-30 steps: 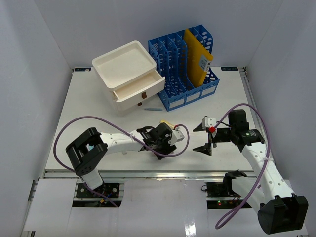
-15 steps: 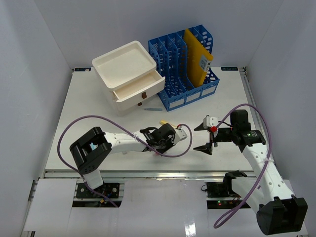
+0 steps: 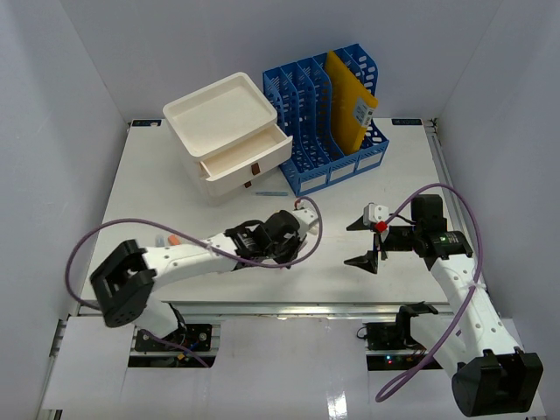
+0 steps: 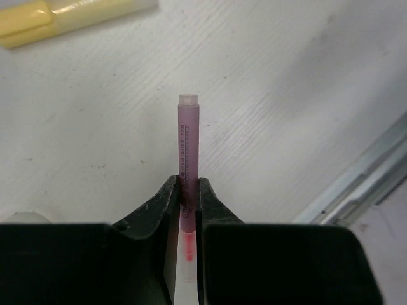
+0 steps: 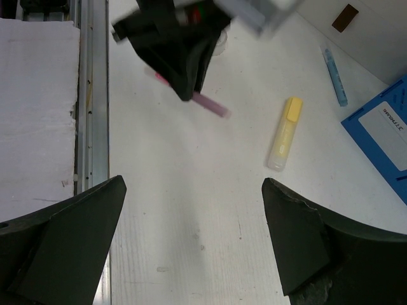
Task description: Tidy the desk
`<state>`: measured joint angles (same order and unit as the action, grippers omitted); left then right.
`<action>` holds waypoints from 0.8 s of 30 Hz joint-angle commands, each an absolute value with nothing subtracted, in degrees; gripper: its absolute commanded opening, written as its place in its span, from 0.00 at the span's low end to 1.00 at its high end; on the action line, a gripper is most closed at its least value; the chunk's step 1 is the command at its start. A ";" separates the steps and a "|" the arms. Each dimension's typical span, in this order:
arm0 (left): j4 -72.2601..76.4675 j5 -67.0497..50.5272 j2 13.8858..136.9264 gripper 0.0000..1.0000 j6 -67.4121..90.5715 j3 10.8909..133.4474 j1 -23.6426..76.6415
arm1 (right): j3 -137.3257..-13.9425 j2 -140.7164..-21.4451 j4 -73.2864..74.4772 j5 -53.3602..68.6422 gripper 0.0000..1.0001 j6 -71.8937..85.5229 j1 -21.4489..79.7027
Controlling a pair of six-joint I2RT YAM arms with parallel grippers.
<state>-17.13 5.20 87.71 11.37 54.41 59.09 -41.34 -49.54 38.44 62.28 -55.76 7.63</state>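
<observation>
Left claw (image 4: 187, 184) clamped on pen (image 4: 188, 136), off-centre; right claw (image 5: 193, 184) apart. Recommend level lift off counter (image 4: 286, 95), clear of highlighter (image 4: 70, 16), toward drawer (image 3: 241, 157).

Place: we see a robot lab cell, dressed up as an office desk.
Enclosure: plain white walls (image 3: 52, 131) box in the desk (image 3: 157, 201) on three sides.
Robots: left arm (image 3: 188, 254) and right arm (image 3: 459, 289), mounted by a metal rail (image 3: 262, 307).
Office props: blue file rack (image 3: 306, 105), white drawer box (image 3: 223, 114), yellow highlighter (image 5: 285, 133).
</observation>
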 commanded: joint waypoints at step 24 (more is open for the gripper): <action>-27.18 6.65 86.68 0.00 -39.05 92.68 32.28 | -40.25 -51.04 37.27 63.98 0.95 -55.02 6.86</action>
<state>-28.26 12.19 84.34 -29.35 89.03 35.77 -40.63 -50.58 38.35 62.33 -55.42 7.14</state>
